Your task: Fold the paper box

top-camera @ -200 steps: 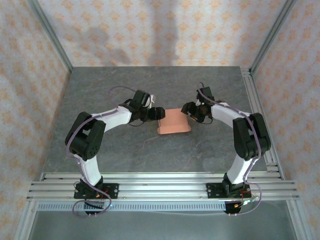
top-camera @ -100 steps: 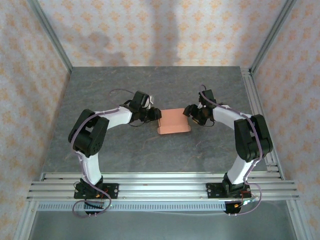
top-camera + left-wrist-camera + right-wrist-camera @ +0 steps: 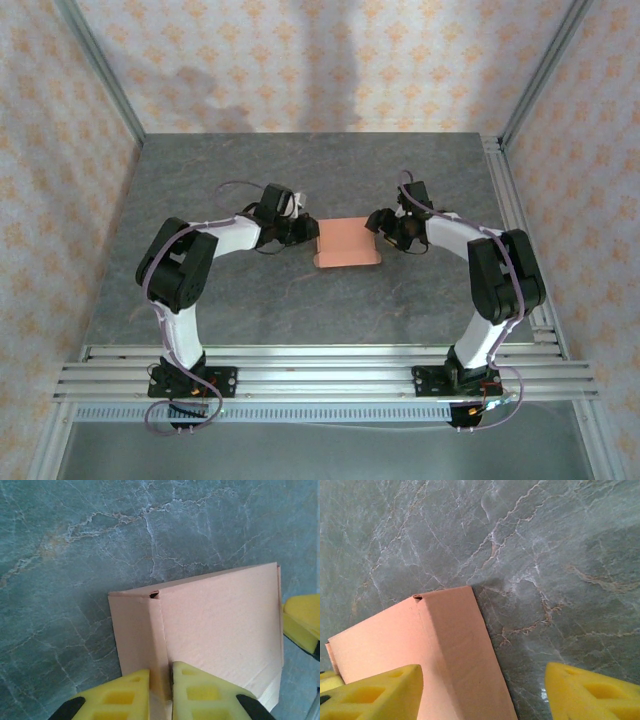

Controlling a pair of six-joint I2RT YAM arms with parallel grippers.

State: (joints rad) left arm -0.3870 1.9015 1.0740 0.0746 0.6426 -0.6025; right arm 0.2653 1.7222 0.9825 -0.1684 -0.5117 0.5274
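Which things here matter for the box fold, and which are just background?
In the job: paper box; left gripper at its left end; right gripper at its right end.
Background: grey marbled table; aluminium rails; patterned walls.

Grey-green marbled tabletop (image 3: 300, 170), pale veins running across it. Three walls (image 3: 300, 60) papered cream-pink with a repeating orange motif. Aluminium posts (image 3: 100, 75) rise at the back corners. Slotted aluminium rails (image 3: 320, 365) line the near edge. Light soft and even; faint grey shadows (image 3: 200, 85) on the back wall.
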